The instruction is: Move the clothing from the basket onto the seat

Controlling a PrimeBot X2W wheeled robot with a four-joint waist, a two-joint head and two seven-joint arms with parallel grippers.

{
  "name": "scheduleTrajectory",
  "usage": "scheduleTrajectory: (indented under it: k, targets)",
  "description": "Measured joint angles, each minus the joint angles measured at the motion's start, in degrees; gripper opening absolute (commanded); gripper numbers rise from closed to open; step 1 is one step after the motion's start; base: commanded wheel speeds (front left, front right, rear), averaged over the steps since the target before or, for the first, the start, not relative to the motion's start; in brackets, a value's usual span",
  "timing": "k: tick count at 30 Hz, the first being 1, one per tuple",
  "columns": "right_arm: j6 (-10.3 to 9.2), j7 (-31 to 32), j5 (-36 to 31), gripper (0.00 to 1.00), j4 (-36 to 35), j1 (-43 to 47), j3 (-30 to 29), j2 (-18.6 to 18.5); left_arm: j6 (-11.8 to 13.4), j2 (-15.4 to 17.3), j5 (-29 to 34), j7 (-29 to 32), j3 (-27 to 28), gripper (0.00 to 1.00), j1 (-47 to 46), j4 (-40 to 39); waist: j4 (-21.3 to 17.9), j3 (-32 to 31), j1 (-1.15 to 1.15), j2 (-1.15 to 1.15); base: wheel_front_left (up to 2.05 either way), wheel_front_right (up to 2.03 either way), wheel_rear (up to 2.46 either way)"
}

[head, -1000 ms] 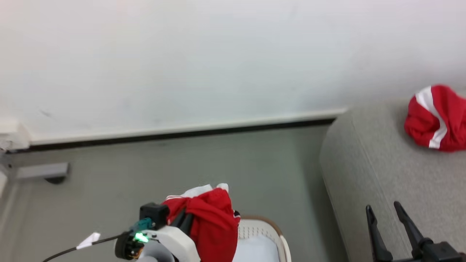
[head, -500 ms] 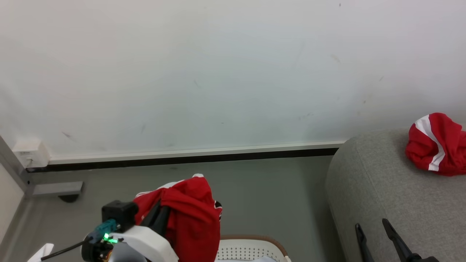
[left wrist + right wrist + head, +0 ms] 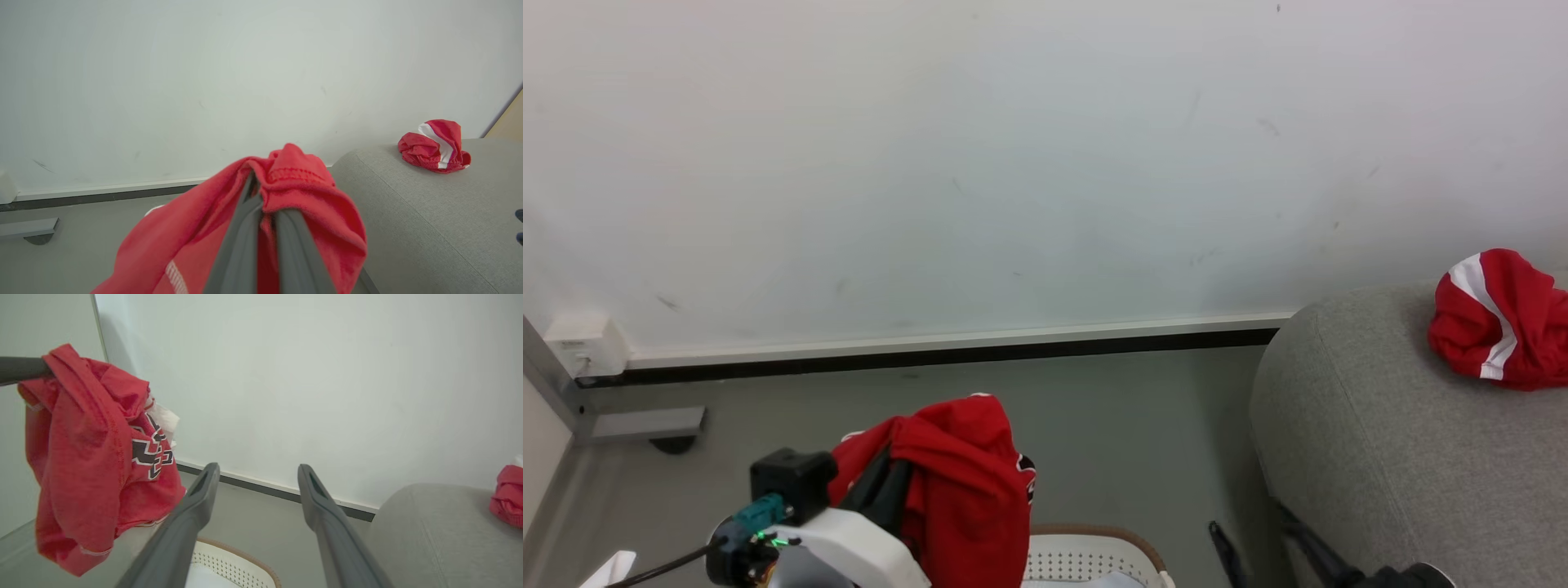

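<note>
**Left claw [image 3: 264, 208] grips red clothing [image 3: 964, 482] up beside the basket [image 3: 1094, 532]**

Behind everything stands a plain white wall [image 3: 1013, 163]. A pale skirting board [image 3: 931, 339] runs along its foot above a dark strip, and grey floor [image 3: 1111, 425] spreads below it.

At the right is the seat [image 3: 1380, 425], a big grey upholstered sofa with a rounded end and a seam. It takes up the lower corner of the head view. A second red garment [image 3: 1499, 318] with a white stripe lies crumpled on it, near the wall.

The basket shows at the bottom edge of the head view, just left of the seat. Only its brown rim and perforated cream wall are visible there. A pale cloth [image 3: 204, 580] lies inside it.

The clothing hangs in the air from the left claw, bunched and draped over both dark fingers. It is to the left of the basket's rim and higher than it, well apart from the seat. Black-and-white lettering [image 3: 147, 453] shows on its folds in the right wrist view, and a thin white stripe runs near its lower hem.

The left claw's fingers are pressed close together with a fold of the red fabric pinched between them. The right claw [image 3: 258, 473] is spread wide with nothing between its fingers. It points toward the wall, with the basket below it and the seat to one side.
</note>
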Motion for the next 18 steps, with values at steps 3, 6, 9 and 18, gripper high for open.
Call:
scheduleTrajectory:
  k: [3, 6, 9, 18]
  targets:
    - [0.0, 0.56, 3.55, 1.0, 1.14, -4.38, 8.6, -3.38, -0.11, -0.25, 0.0, 0.08, -0.63, 0.0, -0.67, -0.4, 0.18, 0.43, 0.01, 0.0, 0.0, 0.0, 0.0]
    - [0.0, 1.02, 6.15, 1.0, 2.63, -10.19, 16.01, -5.36, -0.35, -0.97, -0.01, 0.26, -1.42, 0.0, -2.15, -0.38, 0.75, 1.12, 0.01, 0.0, 0.0, 0.0, 0.0]
    - [0.0, 1.04, 8.9, 1.0, 4.75, -15.73, 22.93, -5.63, -0.94, -1.87, -0.01, 0.24, -2.5, 0.0, -3.64, 0.08, 1.65, 1.72, 0.01, 0.0, 0.0, 0.0, 0.0]
    - [0.0, 0.37, 14.03, 1.0, 15.38, -26.25, 33.66, -2.13, -2.26, -4.23, 0.01, -0.01, -5.61, 0.0, -6.87, 2.56, 4.64, 2.72, 0.01, 0.0, 0.0, 0.0, 0.0]
